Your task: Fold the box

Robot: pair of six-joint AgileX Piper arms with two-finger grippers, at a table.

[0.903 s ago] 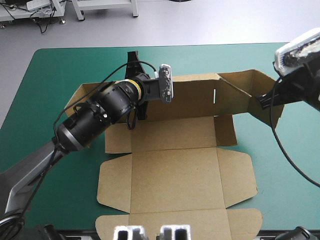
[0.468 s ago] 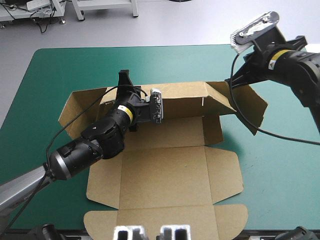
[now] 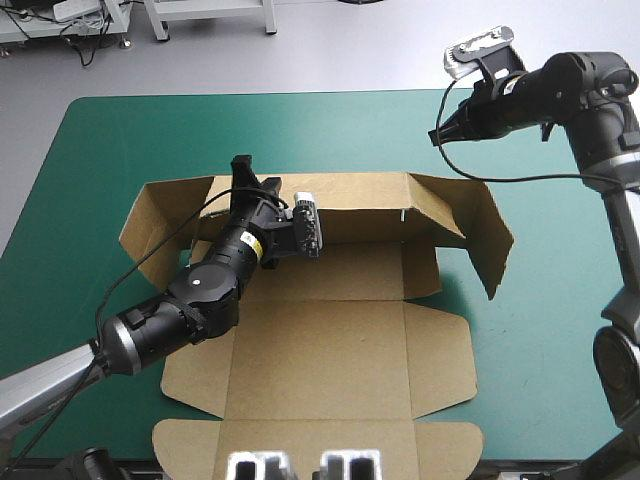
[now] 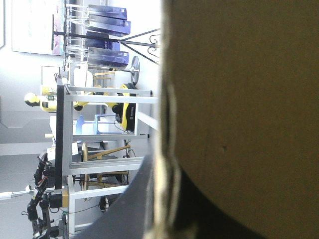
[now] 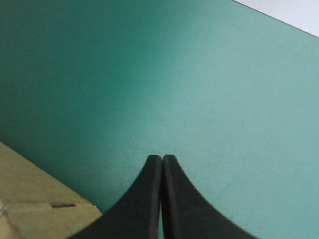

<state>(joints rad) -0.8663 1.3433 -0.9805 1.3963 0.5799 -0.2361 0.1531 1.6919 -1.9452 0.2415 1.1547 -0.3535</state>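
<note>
Wall-raising looks underway: left gripper [image 3: 244, 186] clamps the box [image 3: 330, 350] by its upright far wall; right gripper [image 3: 438, 137], fingers together and empty, hangs clear beyond the right flap [image 3: 487, 235], which likely needs tucking next

The box [image 3: 330, 350] is plain brown board all over, unprinted, with creases showing as thin darker lines. Held between the left jaws, its wall is a deeper, shaded brown with a pale cut rim. The worktop's cover [image 3: 110, 150] is an even teal-green with no pattern, and it fills the space ahead of the right jaws. Beside those jaws lies a corner of lighter brown board bearing one short dark dash. Both pairs of jaws are solid black. The left arm [image 3: 190, 295] is black, with a narrow yellow band [image 3: 252, 243] behind its jaws.
</note>
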